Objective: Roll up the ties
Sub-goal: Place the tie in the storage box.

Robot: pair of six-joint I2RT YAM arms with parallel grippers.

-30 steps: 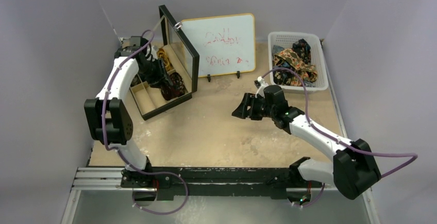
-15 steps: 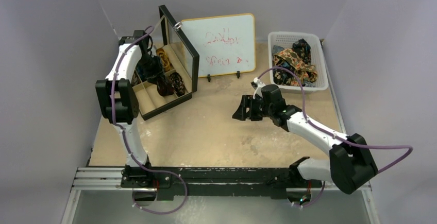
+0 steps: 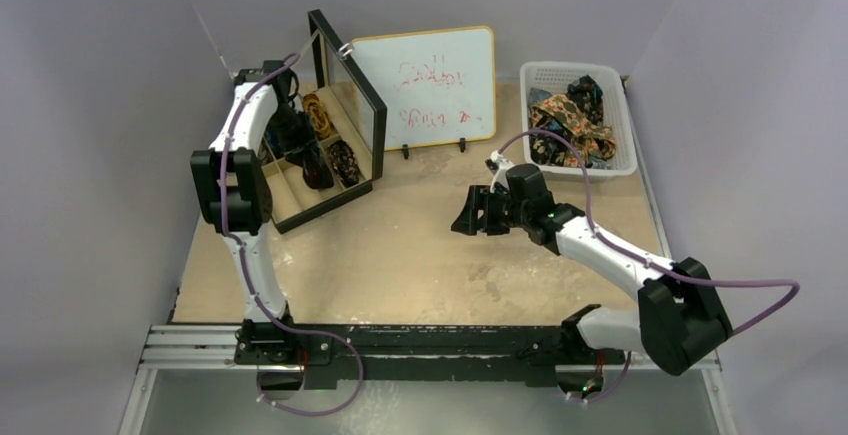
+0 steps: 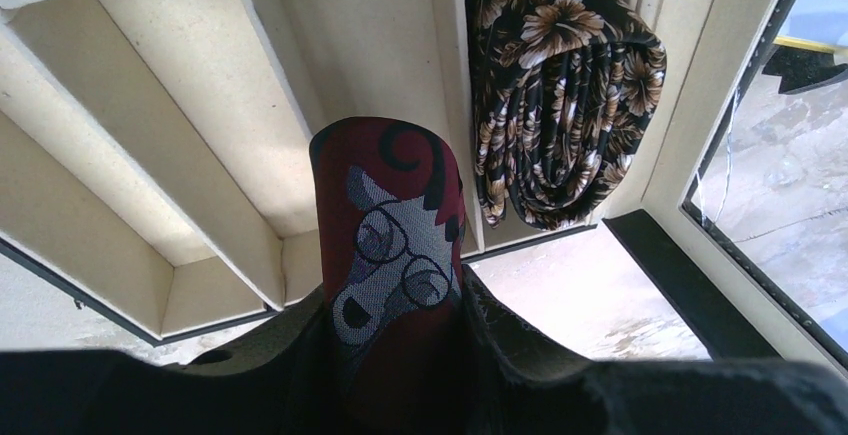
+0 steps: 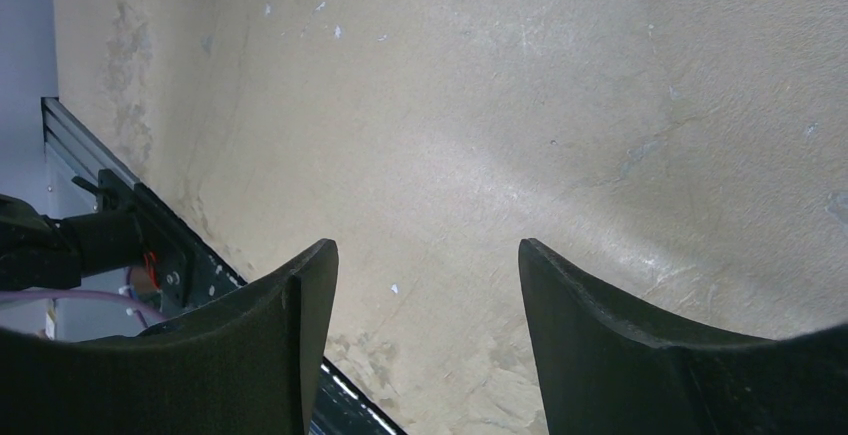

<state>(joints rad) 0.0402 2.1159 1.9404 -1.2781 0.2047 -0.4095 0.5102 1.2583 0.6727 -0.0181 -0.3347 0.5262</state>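
Maroon tie (image 4: 395, 225) pinched in the left tool (image 4: 395, 340), narrowed around it, over the divided box (image 4: 200, 165). At 3 o'clock, lodged in a compartment, floral rolled tie (image 4: 565, 85). Well apart at 4 o'clock, above bare bench (image 5: 520, 105), right tool (image 5: 427, 285) spread wide, holding nothing.

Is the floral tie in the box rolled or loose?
Rolled: the floral tie sits as a compact coil, layered edges showing, inside a compartment of the box.
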